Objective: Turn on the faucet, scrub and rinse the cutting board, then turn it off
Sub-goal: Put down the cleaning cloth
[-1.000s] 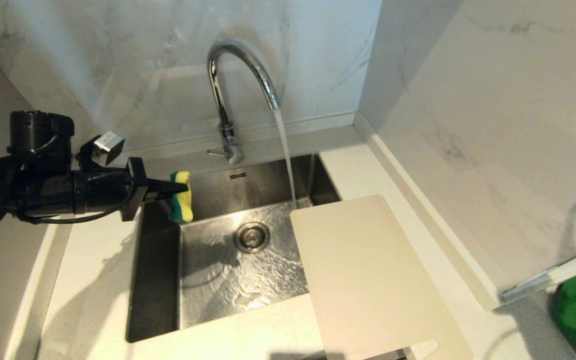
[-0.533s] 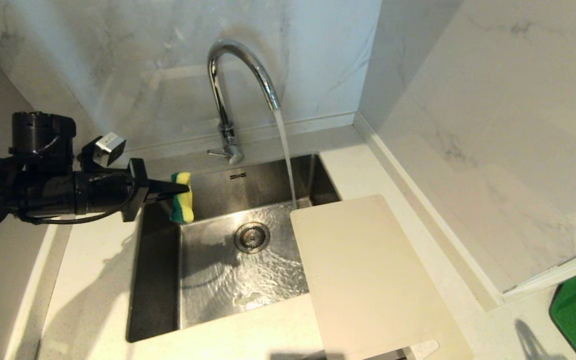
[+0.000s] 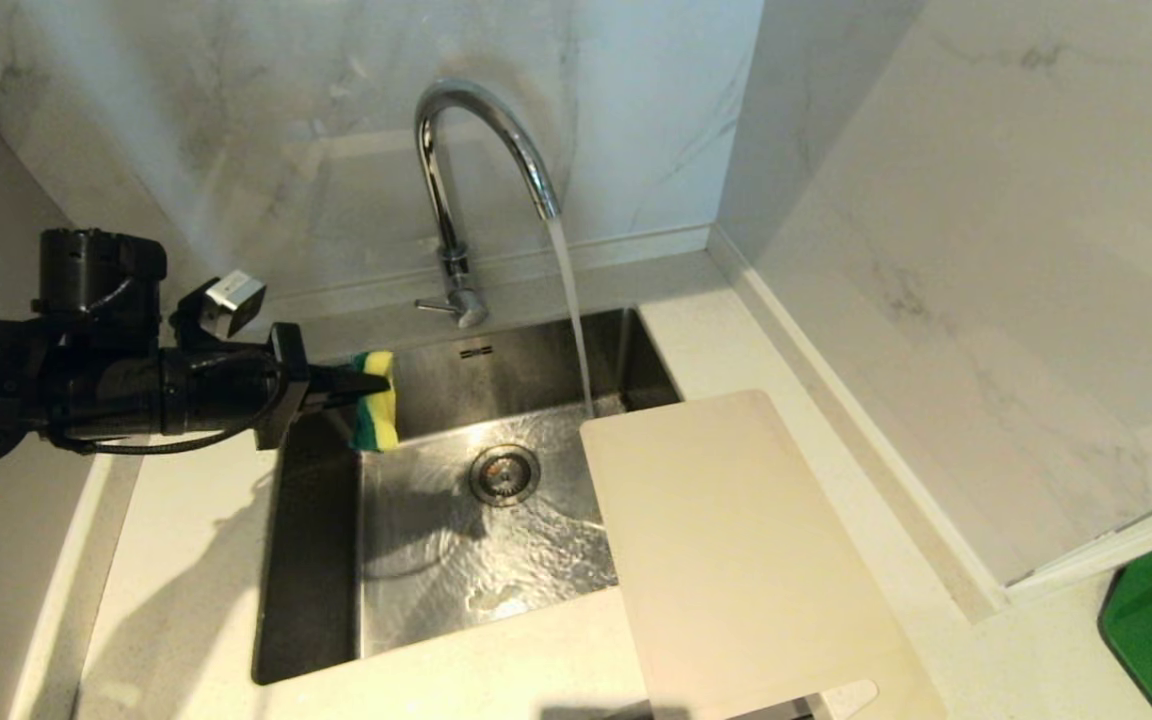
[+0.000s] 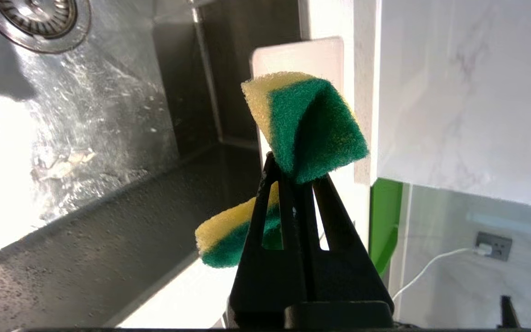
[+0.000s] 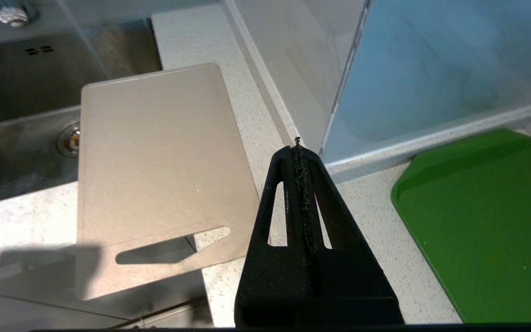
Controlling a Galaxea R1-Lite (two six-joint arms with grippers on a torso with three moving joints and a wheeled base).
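My right gripper [image 5: 297,143], pressed together on nothing, hangs above the speckled white counter [image 5: 242,92]. The cream plastic cutting board [image 3: 736,540] bridges the steel sink's [image 3: 316,560] right rim. My left gripper [image 3: 368,380] pinches a yellow-green sponge [image 3: 376,415]. Behind, the chrome gooseneck faucet [image 3: 456,130] runs.

The left arm [image 3: 86,385] is matte black, a stubby cylindrical body with a round black housing standing on top. A thin black cable loops under the body and another curls beside the housing. A small silver-faced block sits on a black bracket near the wrist, ahead of a flat black flange. The left gripper [image 3: 361,382] has black tapering fingers [image 4: 270,221] with triangular cut-outs. The right gripper [image 5: 297,150] looks alike, its inner pads scuffed and speckled.
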